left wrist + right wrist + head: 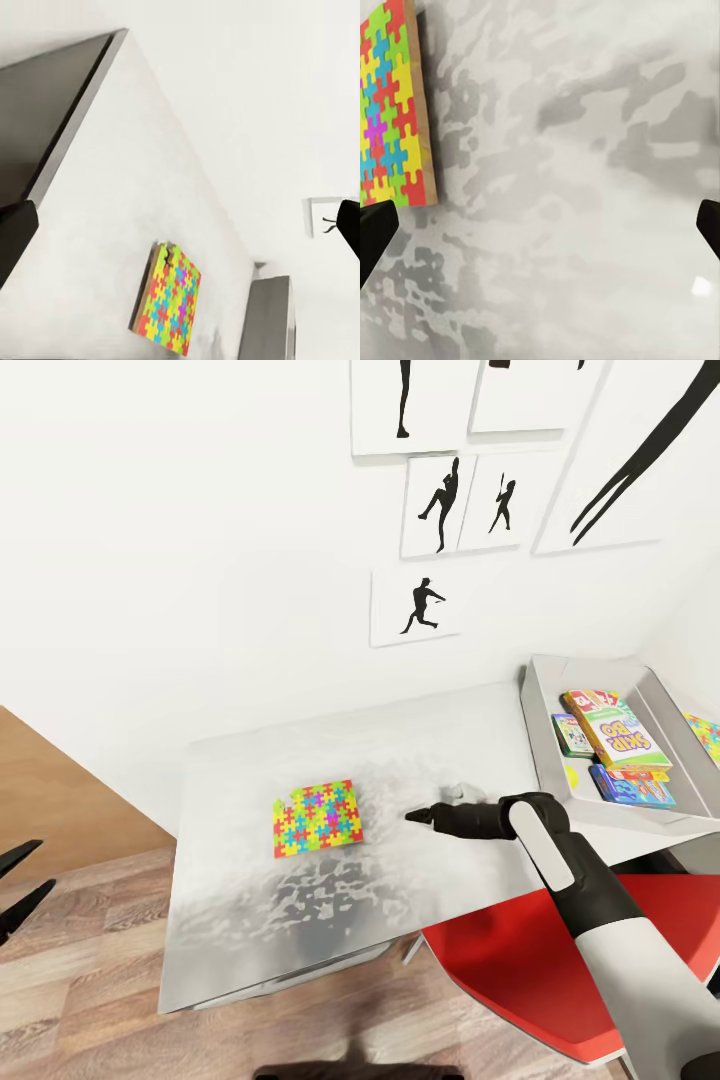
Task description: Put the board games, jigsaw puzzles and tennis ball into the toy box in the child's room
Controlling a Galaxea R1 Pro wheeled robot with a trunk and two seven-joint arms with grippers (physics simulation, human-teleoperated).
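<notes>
One jigsaw puzzle (317, 818) (169, 300) (394, 105) lies flat on the pale grey table (250, 920). My right gripper (420, 816) (540, 232) hovers just to its right, low over the tabletop, open and holding nothing. At the table's right end, the grey toy box (545, 730) holds the SKIP-BO game (625, 735), a blue game (632, 787), a red-edged game (590, 700) and a small green box (572, 735). A second puzzle (706, 732) shows at its right side. A yellow-green spot (571, 775) looks like the tennis ball. My left gripper (15, 880) (180, 225) hangs open off the table's left.
A red chair seat (520, 960) sits under the table's near right edge, below my right arm. The white wall with black silhouette pictures (420, 605) runs right behind the table. Wood-plank floor (80, 950) lies to the left.
</notes>
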